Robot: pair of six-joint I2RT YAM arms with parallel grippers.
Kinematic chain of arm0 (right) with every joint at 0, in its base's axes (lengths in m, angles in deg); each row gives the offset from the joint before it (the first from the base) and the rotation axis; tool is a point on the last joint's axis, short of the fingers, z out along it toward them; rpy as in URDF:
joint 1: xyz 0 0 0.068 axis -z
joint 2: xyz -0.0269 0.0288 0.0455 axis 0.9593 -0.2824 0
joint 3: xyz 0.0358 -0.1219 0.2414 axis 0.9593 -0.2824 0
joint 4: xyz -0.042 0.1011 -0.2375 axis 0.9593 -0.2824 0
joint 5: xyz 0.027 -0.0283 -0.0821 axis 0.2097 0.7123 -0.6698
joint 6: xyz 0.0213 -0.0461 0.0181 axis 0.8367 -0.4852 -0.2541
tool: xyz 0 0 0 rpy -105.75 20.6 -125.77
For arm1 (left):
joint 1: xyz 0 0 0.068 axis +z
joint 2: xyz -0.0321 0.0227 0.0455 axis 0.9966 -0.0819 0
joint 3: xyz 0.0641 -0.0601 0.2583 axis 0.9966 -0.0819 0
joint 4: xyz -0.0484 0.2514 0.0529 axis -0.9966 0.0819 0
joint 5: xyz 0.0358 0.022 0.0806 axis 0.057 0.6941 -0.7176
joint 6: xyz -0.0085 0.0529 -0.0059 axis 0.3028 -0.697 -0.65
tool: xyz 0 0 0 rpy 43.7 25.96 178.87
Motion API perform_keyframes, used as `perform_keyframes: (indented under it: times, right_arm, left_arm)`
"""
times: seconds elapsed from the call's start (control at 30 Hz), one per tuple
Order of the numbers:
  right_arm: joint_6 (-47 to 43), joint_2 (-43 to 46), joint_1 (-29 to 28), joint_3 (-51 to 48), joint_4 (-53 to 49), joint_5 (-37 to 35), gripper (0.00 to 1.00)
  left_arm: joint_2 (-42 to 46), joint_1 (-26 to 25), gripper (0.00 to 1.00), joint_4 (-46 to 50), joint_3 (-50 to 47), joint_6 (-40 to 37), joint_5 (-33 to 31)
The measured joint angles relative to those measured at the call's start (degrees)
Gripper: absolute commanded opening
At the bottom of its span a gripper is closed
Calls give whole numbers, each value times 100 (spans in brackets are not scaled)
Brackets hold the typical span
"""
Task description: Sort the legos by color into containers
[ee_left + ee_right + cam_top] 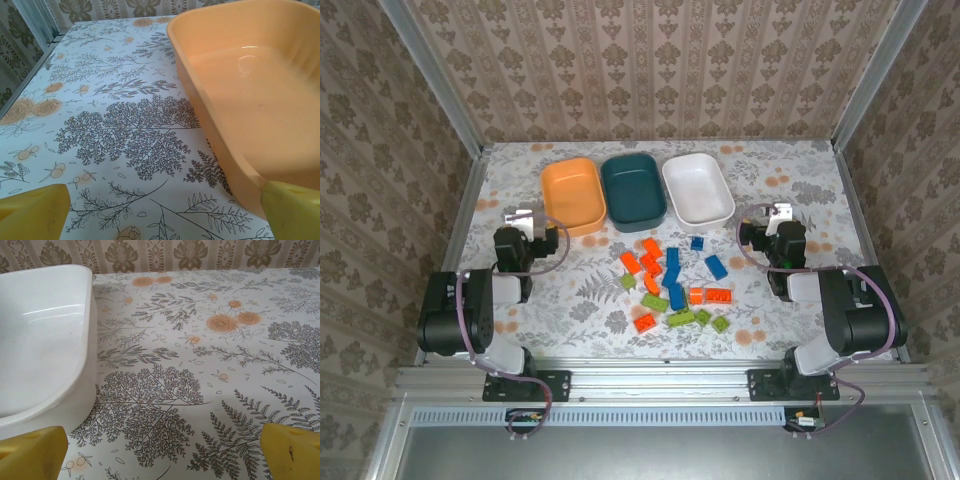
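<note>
table (570, 292): floral cloth — legos (677, 296) loose | walls (650, 70): damask wallpaper

Bright even light, soft shadows, mild glare

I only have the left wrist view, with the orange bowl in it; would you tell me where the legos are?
Observer: The legos lie loose in a cluster on the table, mid-table, on the near side of the row of bowls.
Operator: Thank you. What stands beside the orange bowl?
Observer: A dark teal bowl sits right next to it, with a white bowl beyond that.
</note>
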Motion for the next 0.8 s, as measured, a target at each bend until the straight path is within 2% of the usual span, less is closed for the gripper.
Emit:
perform_keyframes:
  times: [0.8]
  right_arm:
    - [0, 0, 2, 0, -2, 0, 100]
  left_arm:
    - [0, 33, 100, 2, 0, 0, 76]
